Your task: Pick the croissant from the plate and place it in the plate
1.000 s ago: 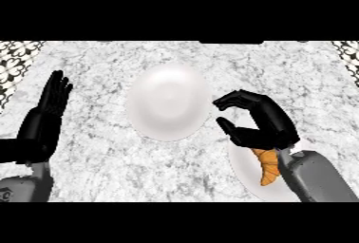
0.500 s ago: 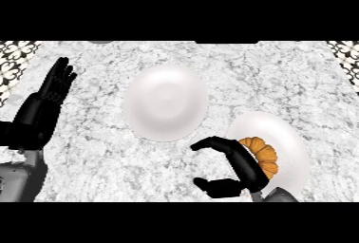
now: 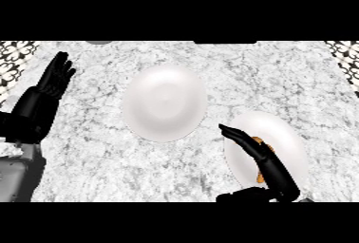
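Two white plates lie on the marble counter. One plate point(image 3: 165, 102) sits in the middle with nothing on it. The other plate point(image 3: 280, 137) lies at the lower right and holds an orange-brown croissant point(image 3: 259, 141), mostly hidden behind my right hand point(image 3: 270, 168). That hand lies over the croissant's plate with its fingers stretched toward the upper left and the thumb low by the frame's bottom edge; it is open and holds nothing. My left hand point(image 3: 42, 99) rests open at the left edge, fingers up.
A patterned black-and-white floor strip point(image 3: 21, 50) shows at the top left corner and another at the top right point(image 3: 344, 52). Bare marble counter point(image 3: 105, 161) spreads between the two hands and in front of the middle plate.
My right hand has drawn back from beside the central plate toward the lower right, and its curled fingers have straightened over the croissant's plate. The left hand moved a little forward.
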Available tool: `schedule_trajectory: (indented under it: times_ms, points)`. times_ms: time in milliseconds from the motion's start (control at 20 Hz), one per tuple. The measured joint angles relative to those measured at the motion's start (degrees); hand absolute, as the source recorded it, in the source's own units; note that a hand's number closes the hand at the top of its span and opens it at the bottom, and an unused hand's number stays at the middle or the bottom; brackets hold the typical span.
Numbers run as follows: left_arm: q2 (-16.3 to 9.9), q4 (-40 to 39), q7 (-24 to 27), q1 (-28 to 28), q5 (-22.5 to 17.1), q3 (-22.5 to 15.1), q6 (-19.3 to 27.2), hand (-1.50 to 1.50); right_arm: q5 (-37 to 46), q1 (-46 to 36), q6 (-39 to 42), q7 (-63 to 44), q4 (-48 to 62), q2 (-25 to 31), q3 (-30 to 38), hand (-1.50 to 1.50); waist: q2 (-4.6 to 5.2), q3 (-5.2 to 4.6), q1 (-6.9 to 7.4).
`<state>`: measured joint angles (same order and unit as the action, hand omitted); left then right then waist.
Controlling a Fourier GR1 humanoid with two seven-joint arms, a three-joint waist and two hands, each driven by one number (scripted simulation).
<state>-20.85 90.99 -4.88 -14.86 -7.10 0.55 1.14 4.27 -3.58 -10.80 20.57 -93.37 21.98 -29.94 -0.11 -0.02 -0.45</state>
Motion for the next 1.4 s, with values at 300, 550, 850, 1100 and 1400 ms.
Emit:
schedule_trajectory:
  times_ms: [300,550,850,1100,1400]
  points:
    - [0.2,0.69,-0.95,-0.01,0.21,-0.07,0.02,0.0,7.41,-2.75,3.97,-16.37,-6.84,11.67,1.61,-1.5,-0.27,-0.19,-0.16]
    - [0.25,1.01,-0.9,0.27,0.32,-0.19,-0.37,0.0,10.45,-6.54,13.82,-30.88,-10.58,20.42,0.74,-1.5,-0.21,-0.26,0.23]
    - [0.57,0.65,-0.9,-0.22,0.39,0.11,-0.69,0.0,9.16,-11.62,27.24,-47.39,-14.19,22.81,-2.57,-1.5,-0.01,-0.18,0.71]
    - [1.34,1.04,-1.81,-0.85,1.15,0.44,-0.91,0.0,11.75,-14.03,32.95,-54.04,-12.38,18.44,-3.52,-1.5,0.08,-0.05,0.69]
    - [1.47,-0.01,-0.63,-0.68,1.23,2.15,-2.76,0.0,19.54,-14.25,34.66,-54.19,-6.72,14.16,-3.29,-1.5,0.13,0.01,0.64]
